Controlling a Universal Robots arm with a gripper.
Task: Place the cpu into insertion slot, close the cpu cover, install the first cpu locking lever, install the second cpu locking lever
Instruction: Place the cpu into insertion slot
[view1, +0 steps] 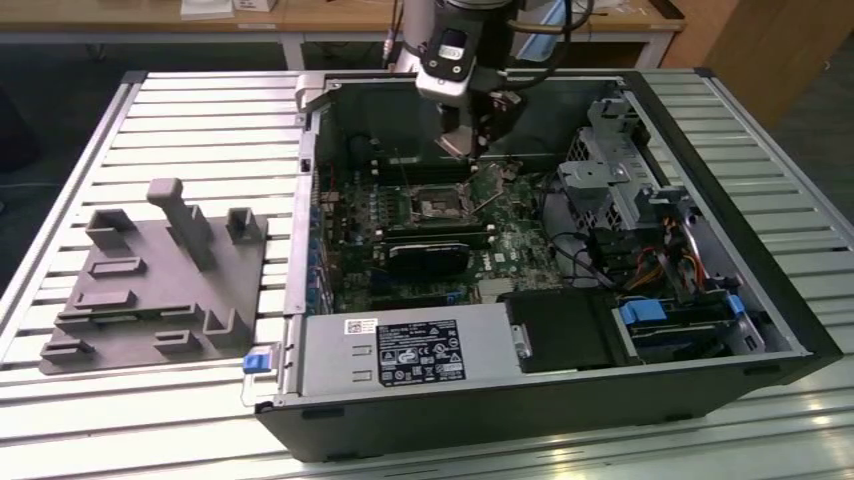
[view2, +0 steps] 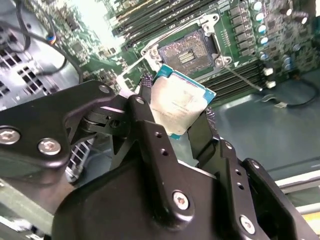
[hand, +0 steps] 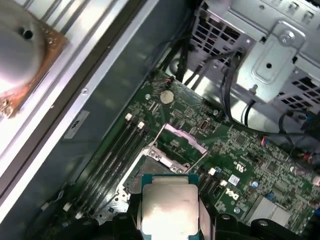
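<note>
Cpu (view2: 181, 107) pinched by opposite edges between the closed fingers (view2: 150, 125) of the gripper (view2: 177, 114) — metal top facing both wrist views, held in the air near the insertion slot (view2: 187, 52), not touching it. At the bare socket, cpu cover (hand: 176, 131) tilted up and open — computer case (view1: 534, 430) lying on the slatted worktop (view1: 200, 110).
</note>
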